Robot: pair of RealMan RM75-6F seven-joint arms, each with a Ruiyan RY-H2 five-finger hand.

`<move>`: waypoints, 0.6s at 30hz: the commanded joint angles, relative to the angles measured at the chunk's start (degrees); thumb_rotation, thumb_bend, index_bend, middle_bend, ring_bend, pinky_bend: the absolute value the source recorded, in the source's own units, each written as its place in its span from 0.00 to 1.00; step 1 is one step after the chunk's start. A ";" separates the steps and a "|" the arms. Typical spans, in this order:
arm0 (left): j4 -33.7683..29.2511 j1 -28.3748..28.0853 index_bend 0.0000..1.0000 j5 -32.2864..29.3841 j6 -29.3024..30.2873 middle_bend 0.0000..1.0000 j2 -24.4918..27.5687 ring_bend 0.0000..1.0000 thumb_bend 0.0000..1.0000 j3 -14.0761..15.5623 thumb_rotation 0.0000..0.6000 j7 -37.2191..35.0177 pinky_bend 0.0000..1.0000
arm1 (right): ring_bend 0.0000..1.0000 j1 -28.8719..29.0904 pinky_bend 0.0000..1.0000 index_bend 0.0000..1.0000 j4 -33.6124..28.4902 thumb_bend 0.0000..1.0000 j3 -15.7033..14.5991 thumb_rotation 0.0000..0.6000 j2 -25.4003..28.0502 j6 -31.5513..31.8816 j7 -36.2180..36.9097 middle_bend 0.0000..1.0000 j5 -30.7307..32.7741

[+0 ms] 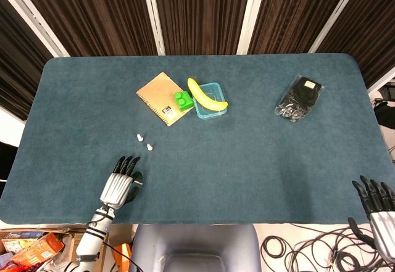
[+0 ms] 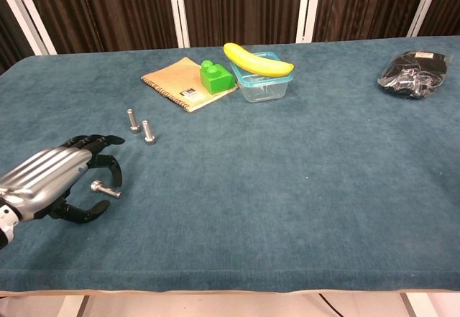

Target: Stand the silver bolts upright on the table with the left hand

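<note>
Two silver bolts (image 2: 132, 121) (image 2: 148, 132) stand upright on the blue table, side by side left of centre; the head view shows the same pair of bolts (image 1: 140, 137) (image 1: 149, 146). A third bolt (image 2: 106, 188) lies on its side nearer the front edge. My left hand (image 2: 57, 184) hovers over it, fingers curved above and thumb below, with the bolt in the gap and not gripped. From above, the left hand (image 1: 120, 182) hides that bolt. My right hand (image 1: 378, 207) hangs off the table's front right corner, fingers spread and empty.
A tan spiral notebook (image 2: 185, 83), a green block (image 2: 215, 77) and a banana (image 2: 257, 60) on a clear blue container (image 2: 264, 85) sit at the back centre. A black bag (image 2: 417, 72) lies at the far right. The table's front edge (image 2: 230, 277) runs close below my left hand.
</note>
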 commanded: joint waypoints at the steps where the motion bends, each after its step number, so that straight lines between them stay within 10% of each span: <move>1: 0.71 -0.10 0.47 -0.55 -1.11 0.07 -0.47 0.00 0.37 -0.54 1.00 0.18 0.00 | 0.00 -0.04 0.04 0.00 -0.03 0.29 0.05 1.00 -0.01 0.08 0.07 0.00 0.08; 18: 1.77 0.10 0.52 0.55 -1.95 0.07 -1.39 0.00 0.37 -1.50 1.00 1.43 0.00 | 0.00 -0.02 0.04 0.00 0.10 0.29 0.11 1.00 0.19 0.05 0.62 0.00 0.21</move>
